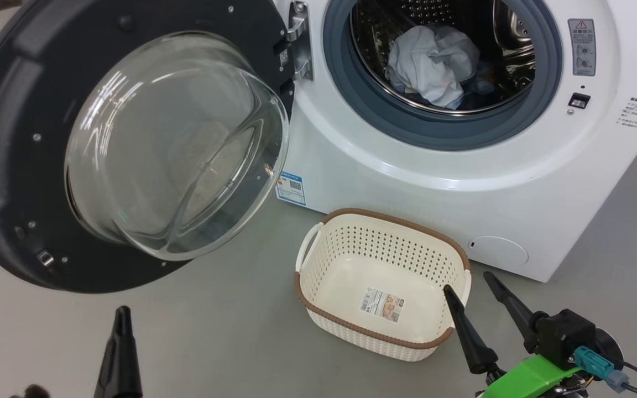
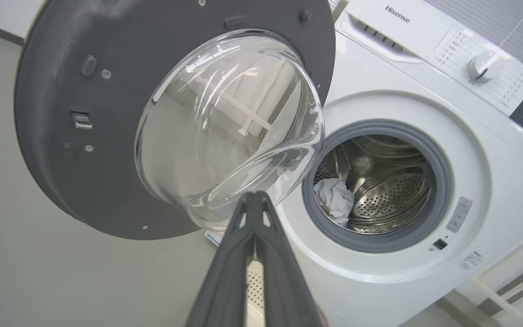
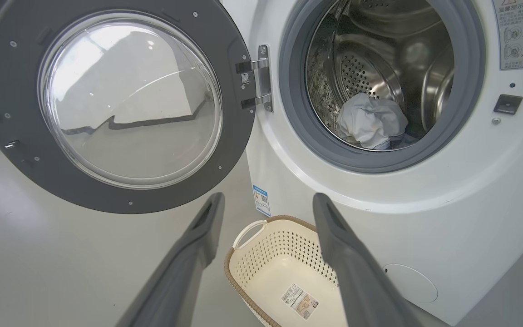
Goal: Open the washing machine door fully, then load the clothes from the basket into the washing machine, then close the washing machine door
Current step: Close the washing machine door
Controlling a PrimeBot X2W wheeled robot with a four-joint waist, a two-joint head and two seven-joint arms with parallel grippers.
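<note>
White washing machine with its door swung wide open to the left. Pale clothes lie bunched in the steel drum. The basket sits on the floor in front. Right gripper hovers at the basket's edge, fingers spread. Left gripper is pinched together, holding nothing.

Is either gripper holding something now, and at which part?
Nothing is held. The right gripper is open and empty; the left gripper is shut on nothing.
</note>
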